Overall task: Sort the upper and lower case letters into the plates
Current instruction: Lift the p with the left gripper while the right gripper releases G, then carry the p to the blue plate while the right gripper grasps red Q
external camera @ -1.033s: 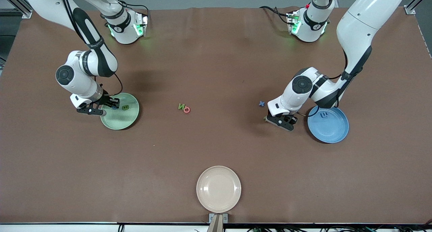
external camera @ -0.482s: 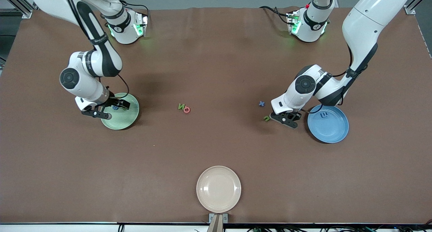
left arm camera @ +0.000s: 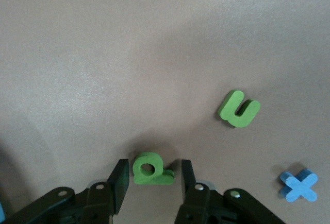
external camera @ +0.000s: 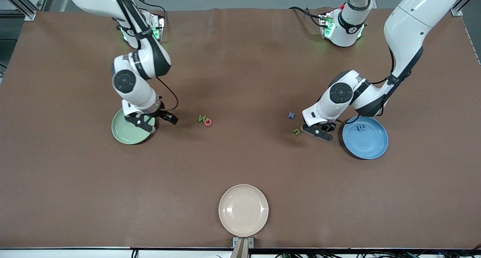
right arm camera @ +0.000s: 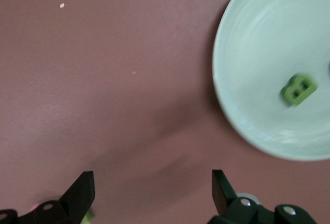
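The pale green plate (external camera: 126, 134) lies toward the right arm's end and holds a green letter B (right arm camera: 298, 90); its rim shows in the right wrist view (right arm camera: 227, 105). My right gripper (external camera: 158, 121) (right arm camera: 151, 190) is open and empty, low over bare table beside that plate. The blue plate (external camera: 370, 143) holds a blue letter E (external camera: 360, 128). My left gripper (external camera: 319, 132) (left arm camera: 152, 175) is open beside the blue plate, its fingers either side of a small green letter with a round hole (left arm camera: 152, 168). A green u (left arm camera: 238, 109) (external camera: 297, 131) and a blue x (left arm camera: 299, 185) (external camera: 291, 115) lie close by.
A green N (external camera: 202, 118) and a red round letter (external camera: 207, 121) lie together mid-table. A cream-beige plate (external camera: 243, 210) sits at the table edge nearest the front camera. Both arm bases stand along the table's top edge in the front view.
My right arm has swung from over the pale green plate toward the middle of the table, gripper now beside the plate. My left gripper shifted slightly toward the blue plate, uncovering the green u.
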`<action>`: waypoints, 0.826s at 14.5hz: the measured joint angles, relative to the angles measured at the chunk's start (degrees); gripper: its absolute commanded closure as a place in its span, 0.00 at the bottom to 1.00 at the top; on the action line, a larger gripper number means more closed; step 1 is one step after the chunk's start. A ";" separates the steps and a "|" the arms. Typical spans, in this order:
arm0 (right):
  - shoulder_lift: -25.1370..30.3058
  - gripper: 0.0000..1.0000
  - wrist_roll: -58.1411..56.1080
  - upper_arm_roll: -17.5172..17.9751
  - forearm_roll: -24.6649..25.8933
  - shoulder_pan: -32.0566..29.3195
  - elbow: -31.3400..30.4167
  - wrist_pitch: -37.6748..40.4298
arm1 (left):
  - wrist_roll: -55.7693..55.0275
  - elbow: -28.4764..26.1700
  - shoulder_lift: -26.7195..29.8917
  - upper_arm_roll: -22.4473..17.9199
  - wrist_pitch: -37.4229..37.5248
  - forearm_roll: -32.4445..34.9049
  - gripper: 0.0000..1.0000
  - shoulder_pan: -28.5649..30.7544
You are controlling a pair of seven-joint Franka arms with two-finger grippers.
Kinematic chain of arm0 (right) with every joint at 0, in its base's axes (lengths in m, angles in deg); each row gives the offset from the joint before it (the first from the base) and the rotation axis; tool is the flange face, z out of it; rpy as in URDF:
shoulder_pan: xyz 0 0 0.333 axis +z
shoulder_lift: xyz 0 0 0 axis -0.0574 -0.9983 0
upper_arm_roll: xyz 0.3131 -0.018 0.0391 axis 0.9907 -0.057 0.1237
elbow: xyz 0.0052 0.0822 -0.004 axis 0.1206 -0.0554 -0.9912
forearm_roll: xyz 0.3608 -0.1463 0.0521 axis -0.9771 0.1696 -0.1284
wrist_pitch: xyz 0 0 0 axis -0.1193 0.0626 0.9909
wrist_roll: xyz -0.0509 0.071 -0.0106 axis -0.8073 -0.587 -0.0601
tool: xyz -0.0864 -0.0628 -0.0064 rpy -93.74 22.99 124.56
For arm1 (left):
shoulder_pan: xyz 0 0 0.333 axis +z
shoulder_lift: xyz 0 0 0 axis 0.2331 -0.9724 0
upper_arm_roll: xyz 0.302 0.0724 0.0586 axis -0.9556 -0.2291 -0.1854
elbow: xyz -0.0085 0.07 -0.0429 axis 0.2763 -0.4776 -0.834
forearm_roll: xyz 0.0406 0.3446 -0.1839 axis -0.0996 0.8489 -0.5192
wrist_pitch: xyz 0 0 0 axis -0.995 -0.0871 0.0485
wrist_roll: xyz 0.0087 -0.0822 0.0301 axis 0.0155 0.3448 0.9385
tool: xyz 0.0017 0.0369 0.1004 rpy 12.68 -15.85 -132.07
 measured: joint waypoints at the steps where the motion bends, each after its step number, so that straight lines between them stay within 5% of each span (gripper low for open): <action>1: -2.06 0.00 5.09 0.00 -0.01 1.43 1.79 -0.25 | -0.45 -0.14 0.00 0.00 0.00 0.00 0.51 0.00; 5: -8.18 0.01 20.87 0.00 -0.02 5.33 6.19 -2.71 | -0.68 -0.64 -0.01 0.01 0.02 0.00 0.51 0.00; 12: -9.56 0.11 34.12 -0.01 -0.02 9.03 6.65 -2.97 | -0.71 -0.70 -0.01 0.01 0.04 0.00 0.63 0.02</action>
